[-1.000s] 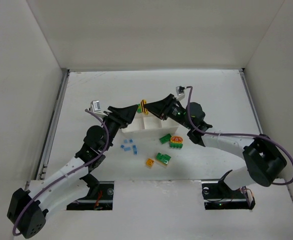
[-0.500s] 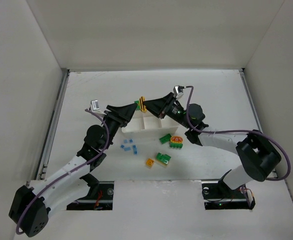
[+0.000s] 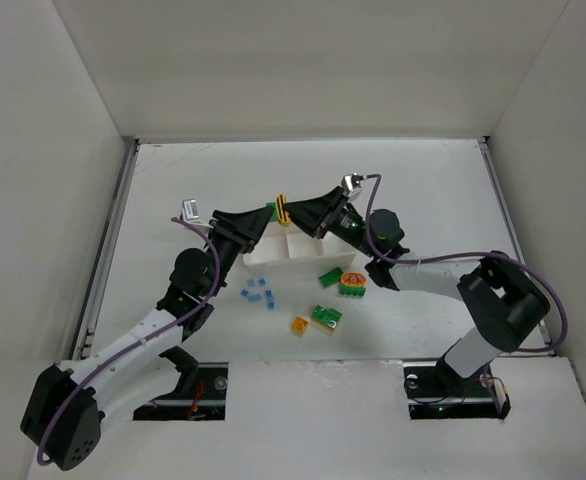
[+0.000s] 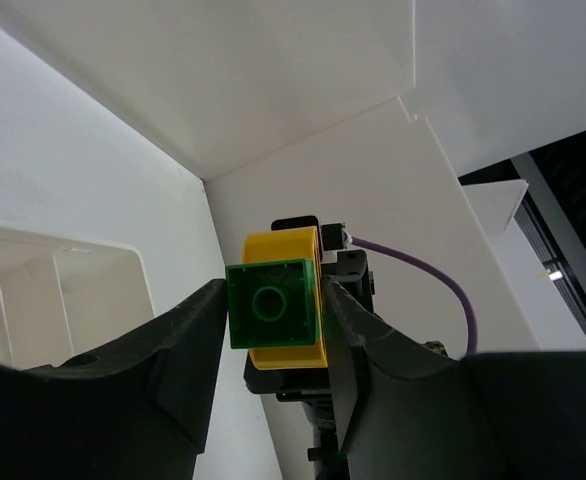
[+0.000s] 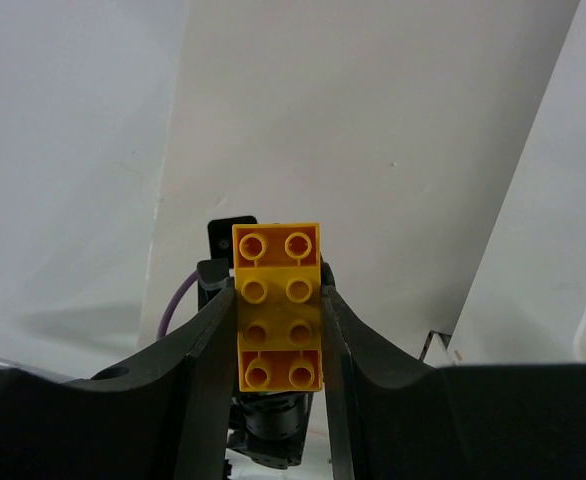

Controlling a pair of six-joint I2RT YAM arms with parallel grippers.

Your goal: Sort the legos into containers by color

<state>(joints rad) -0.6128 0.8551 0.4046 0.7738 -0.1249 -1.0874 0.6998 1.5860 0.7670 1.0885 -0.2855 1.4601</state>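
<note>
Two grippers face each other above the 12 o'clock rim of the shallow white three-compartment plastic tray (image 3: 281, 258). The left gripper (image 3: 269, 212) is closing around a small green square brick (image 4: 271, 303); the right gripper (image 3: 293, 213) is clenched on a yellow stacked brick (image 5: 278, 305)

A white worktop (image 3: 423, 190) is lying inside an enclosure, with white walls (image 3: 303, 60) rising behind it and at both sides. A metal rail (image 3: 105, 245) is running along its left edge, and another (image 3: 503, 205) along its right.
</note>
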